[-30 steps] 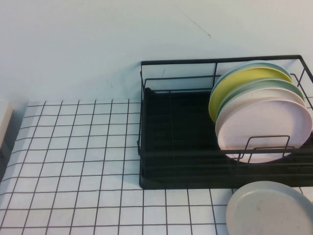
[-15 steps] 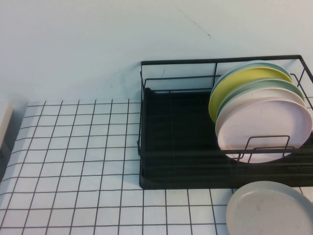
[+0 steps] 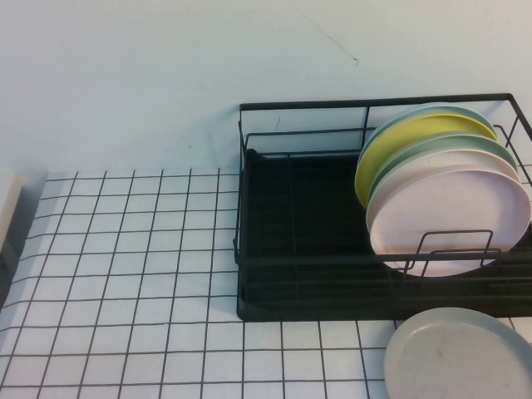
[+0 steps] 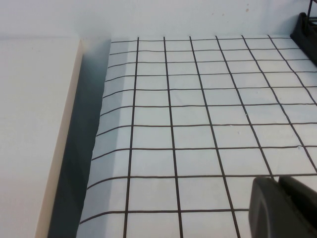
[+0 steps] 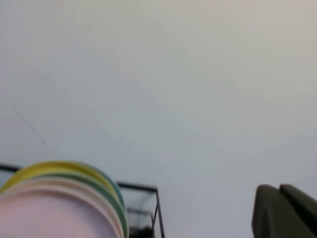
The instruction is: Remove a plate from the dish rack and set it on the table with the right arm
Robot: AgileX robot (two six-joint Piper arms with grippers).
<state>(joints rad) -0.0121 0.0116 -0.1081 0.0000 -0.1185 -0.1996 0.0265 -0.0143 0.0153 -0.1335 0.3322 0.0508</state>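
The pale pink plate (image 3: 453, 218) stands upright at the front of a row of plates in the black wire dish rack (image 3: 299, 249), at the right of the gridded white table (image 3: 133, 274). It also shows in the right wrist view (image 5: 49, 210). Neither arm shows in the high view. My right gripper (image 5: 280, 191) is shut and empty, raised beside the plates and facing the back wall. My left gripper (image 4: 277, 181) is shut and empty, low over the table's left part.
Behind the pink plate stand a mint-white plate (image 3: 449, 154), a yellow plate (image 3: 399, 145) and a teal one. A grey speckled plate (image 3: 461, 357) lies flat on the table before the rack. A beige ledge (image 4: 34, 134) borders the table's left edge.
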